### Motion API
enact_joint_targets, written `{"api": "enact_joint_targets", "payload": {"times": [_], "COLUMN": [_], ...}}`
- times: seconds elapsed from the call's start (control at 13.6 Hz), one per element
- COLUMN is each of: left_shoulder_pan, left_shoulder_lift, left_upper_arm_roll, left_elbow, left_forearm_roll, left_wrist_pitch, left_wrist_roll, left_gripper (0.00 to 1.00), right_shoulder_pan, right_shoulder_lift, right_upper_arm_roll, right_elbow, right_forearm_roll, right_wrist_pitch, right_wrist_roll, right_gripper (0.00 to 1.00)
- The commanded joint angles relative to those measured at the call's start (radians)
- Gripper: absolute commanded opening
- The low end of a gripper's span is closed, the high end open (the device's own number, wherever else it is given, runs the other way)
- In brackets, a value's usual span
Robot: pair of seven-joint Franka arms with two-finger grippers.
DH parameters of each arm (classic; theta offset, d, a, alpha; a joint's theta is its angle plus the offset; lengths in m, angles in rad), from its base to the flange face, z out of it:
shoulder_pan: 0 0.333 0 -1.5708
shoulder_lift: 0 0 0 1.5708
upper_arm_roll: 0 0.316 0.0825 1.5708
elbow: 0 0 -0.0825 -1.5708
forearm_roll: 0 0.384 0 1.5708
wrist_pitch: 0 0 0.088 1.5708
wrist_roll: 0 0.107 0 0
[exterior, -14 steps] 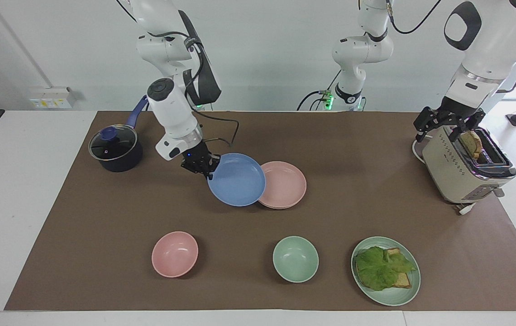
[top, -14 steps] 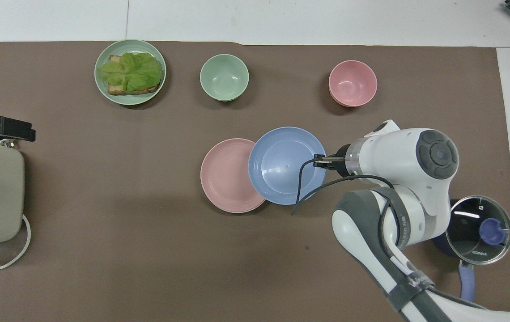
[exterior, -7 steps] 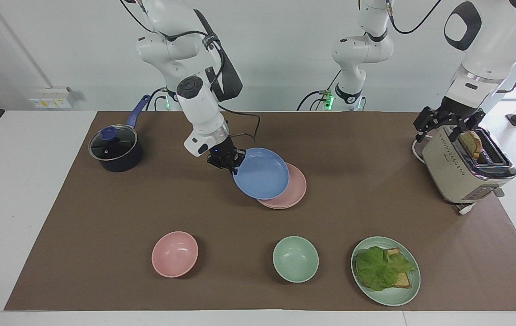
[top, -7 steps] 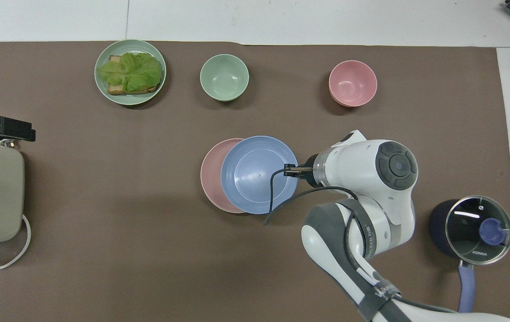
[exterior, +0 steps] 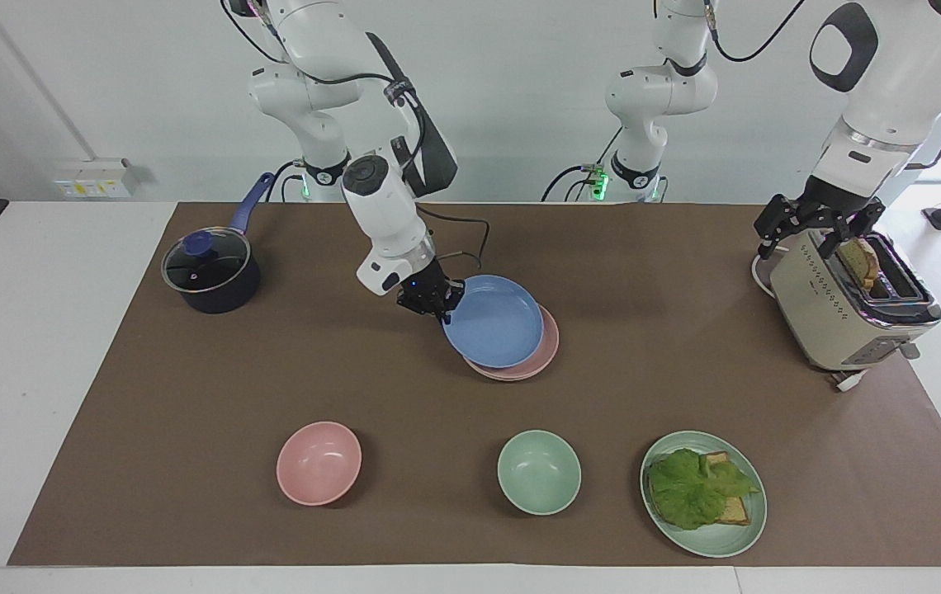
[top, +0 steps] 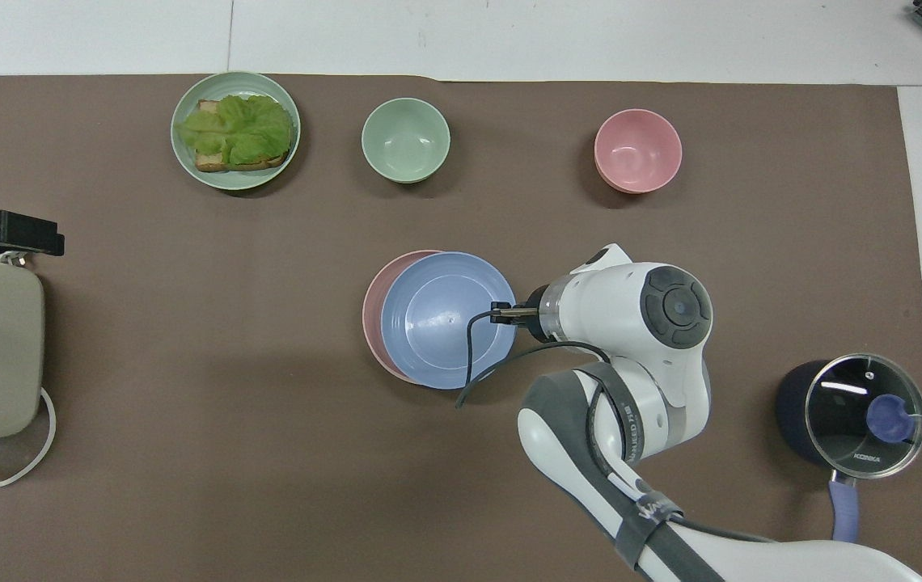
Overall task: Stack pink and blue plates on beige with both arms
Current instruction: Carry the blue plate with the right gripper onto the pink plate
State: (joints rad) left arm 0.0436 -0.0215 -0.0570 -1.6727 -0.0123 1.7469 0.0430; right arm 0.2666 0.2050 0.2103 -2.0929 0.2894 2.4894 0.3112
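My right gripper (exterior: 443, 309) (top: 501, 314) is shut on the rim of the blue plate (exterior: 495, 323) (top: 437, 319), at the edge toward the right arm's end. The blue plate hangs low over the pink plate (exterior: 551, 346) (top: 372, 311) and covers most of it. Only a pink crescent shows. Whether the two plates touch I cannot tell. The beige plate is hidden. My left gripper (exterior: 819, 227) (top: 4, 232) waits open over the toaster (exterior: 838, 309) at the left arm's end of the table, holding nothing.
A dark pot with a glass lid (exterior: 210, 271) stands at the right arm's end. Farthest from the robots stand a pink bowl (exterior: 319, 462), a green bowl (exterior: 538, 472) and a green plate (exterior: 718, 544) with lettuce and toast. A slice of bread (exterior: 858, 262) sticks out of the toaster.
The right arm carried the blue plate toward the left arm's end, from beside the pink plate to over it, and brought it lower. The left arm stayed still.
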Motion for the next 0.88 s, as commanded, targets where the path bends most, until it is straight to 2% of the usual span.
{"api": "enact_joint_targets", "payload": {"times": [0.0,0.81], "left_shoulder_pan": [0.004,0.004], "left_shoulder_lift": [-0.005,-0.005], "left_upper_arm_roll": [-0.003,-0.003], "left_elbow": [-0.001,-0.001], "left_forearm_roll": [0.015,0.015], "left_wrist_pitch": [-0.015,-0.015], "left_wrist_roll": [-0.009,-0.009], "left_gripper": [1.00,1.00], "right_shoulder_pan": [0.010,0.037], "right_shoulder_lift": [0.017,0.068], "right_upper_arm_roll": [-0.002,0.000], "right_elbow": [0.004,0.011], "right_forearm_roll": [0.022,0.025], "right_wrist_pitch": [0.032,0.111], "right_wrist_roll": [0.011,0.009], "right_gripper": [0.00,0.00]}}
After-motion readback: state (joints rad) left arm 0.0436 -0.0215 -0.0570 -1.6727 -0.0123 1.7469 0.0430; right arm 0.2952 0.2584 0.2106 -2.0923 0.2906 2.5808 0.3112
